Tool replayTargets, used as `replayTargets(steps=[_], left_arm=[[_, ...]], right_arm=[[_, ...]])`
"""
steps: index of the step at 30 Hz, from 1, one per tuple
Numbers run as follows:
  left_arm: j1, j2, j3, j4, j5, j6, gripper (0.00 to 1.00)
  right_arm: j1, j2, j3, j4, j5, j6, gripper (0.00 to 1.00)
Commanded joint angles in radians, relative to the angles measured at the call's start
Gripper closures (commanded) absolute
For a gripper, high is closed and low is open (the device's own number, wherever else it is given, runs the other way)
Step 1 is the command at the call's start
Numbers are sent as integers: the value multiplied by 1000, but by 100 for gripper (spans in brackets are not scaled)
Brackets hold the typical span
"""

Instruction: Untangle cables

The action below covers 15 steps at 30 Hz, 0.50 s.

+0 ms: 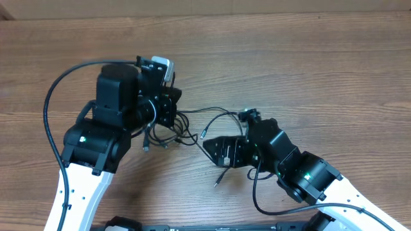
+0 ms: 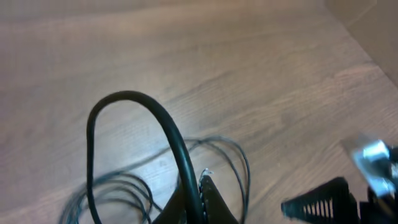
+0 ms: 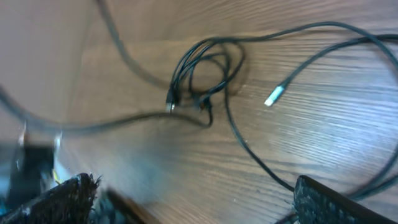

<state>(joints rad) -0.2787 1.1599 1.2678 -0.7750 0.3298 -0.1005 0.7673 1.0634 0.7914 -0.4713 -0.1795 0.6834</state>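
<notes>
The thin black cables lie tangled on the wooden table (image 1: 289,70) between the two arms, with a knot of loops (image 1: 183,128) by my left gripper (image 1: 168,115). One silvery plug (image 1: 203,134) lies mid-table, and another end (image 1: 217,183) lies below my right gripper (image 1: 221,151). In the left wrist view my left gripper (image 2: 200,186) is shut on a cable (image 2: 174,137) that arches up in a loop, with more loops (image 2: 118,186) behind. In the right wrist view my right gripper (image 3: 196,186) is open and empty above the wood. The knot (image 3: 205,74) and a plug (image 3: 273,96) lie ahead.
A strand (image 3: 261,165) runs close past my right gripper's right finger. My right gripper's finger (image 2: 320,202) shows at the lower right of the left wrist view. The arms' own thicker black wires (image 1: 51,102) arc beside them.
</notes>
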Motion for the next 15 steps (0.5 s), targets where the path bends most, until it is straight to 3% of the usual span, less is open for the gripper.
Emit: replayTargets(steps=[1,10,15], left_arm=[[4,-4,38,40,-19,10,96],[4,-4,39,87,119,-5,96],[4,-5,47,105,204,-36,96]], right_arm=[[4,-3,0,8,-179,-260,0],[4,-2,0,76,-208,-405,0],[4,30,0,174,-62,-457,0]])
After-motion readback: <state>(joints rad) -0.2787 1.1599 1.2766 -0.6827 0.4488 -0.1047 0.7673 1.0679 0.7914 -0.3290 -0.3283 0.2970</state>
